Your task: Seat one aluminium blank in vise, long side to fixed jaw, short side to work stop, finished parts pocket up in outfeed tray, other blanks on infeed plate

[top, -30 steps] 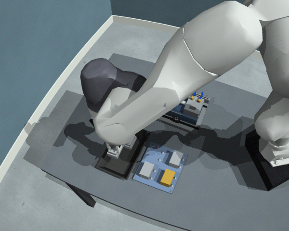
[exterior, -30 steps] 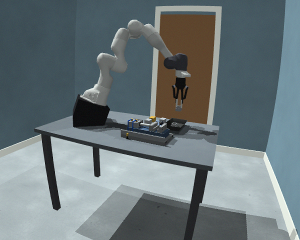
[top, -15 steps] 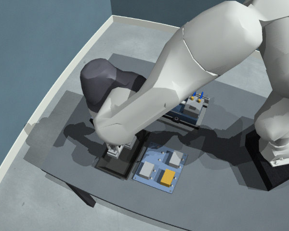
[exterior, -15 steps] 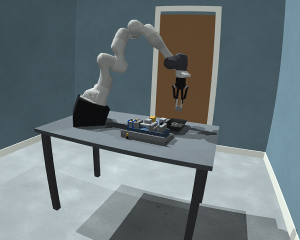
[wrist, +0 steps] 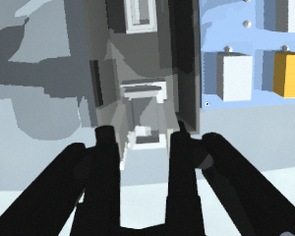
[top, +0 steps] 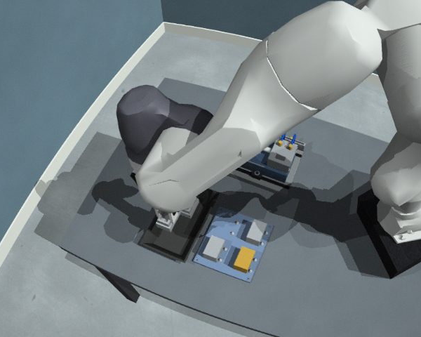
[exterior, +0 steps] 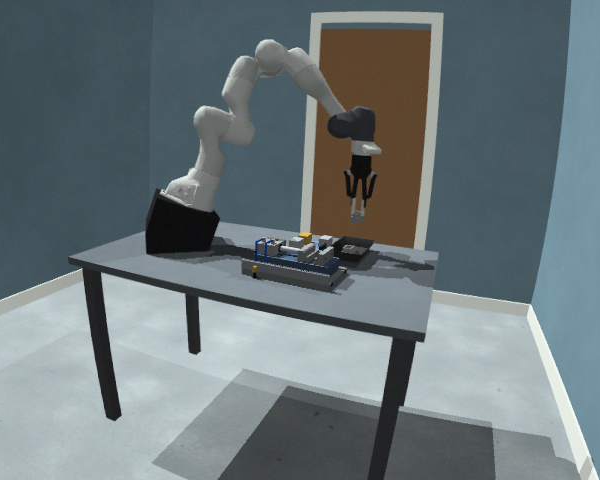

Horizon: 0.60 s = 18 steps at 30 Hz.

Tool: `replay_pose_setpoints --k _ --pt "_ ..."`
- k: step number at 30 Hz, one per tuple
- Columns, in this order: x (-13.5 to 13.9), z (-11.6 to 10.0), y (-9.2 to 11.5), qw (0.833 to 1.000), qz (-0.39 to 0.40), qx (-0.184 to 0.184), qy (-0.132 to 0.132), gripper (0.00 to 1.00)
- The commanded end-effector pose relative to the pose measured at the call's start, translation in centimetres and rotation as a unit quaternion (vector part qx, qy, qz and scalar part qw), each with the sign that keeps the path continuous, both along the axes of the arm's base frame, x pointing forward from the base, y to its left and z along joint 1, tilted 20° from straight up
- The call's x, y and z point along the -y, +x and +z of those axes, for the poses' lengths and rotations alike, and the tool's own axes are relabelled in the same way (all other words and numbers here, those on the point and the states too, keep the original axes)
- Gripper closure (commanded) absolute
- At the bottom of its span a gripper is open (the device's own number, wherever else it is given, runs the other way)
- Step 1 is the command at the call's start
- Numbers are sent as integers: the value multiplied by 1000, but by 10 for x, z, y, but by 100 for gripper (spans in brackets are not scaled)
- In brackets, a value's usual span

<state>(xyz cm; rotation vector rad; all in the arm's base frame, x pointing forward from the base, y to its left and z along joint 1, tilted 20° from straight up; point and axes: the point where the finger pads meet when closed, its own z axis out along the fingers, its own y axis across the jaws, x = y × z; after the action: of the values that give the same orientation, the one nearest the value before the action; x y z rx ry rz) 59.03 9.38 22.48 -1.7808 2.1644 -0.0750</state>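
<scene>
My gripper (exterior: pixel 357 214) hangs high above the dark outfeed tray (exterior: pixel 355 248), shut on a grey finished part (wrist: pixel 144 114). In the top view the gripper and held part (top: pixel 170 217) show just under the arm, over the tray (top: pixel 167 239). A second finished part (wrist: pixel 140 8) lies flat in the tray, pocket up. The blue infeed plate (top: pixel 234 243) holds two aluminium blanks (top: pixel 213 247) (top: pixel 256 232) and a brass blank (top: pixel 244 258), all flat. The vise (top: pixel 272 159) stands behind the plate; the arm hides its opening.
The arm covers most of the vise and the tray's far end in the top view. The vise's hose end block (top: pixel 283 152) shows at the right. The robot base (top: pixel 396 232) stands on a black block at the right.
</scene>
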Motion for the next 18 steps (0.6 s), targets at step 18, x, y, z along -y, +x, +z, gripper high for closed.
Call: replay_pose_setpoints --k 18 --pt "0 1 1 1000 -8 -2 2 100"
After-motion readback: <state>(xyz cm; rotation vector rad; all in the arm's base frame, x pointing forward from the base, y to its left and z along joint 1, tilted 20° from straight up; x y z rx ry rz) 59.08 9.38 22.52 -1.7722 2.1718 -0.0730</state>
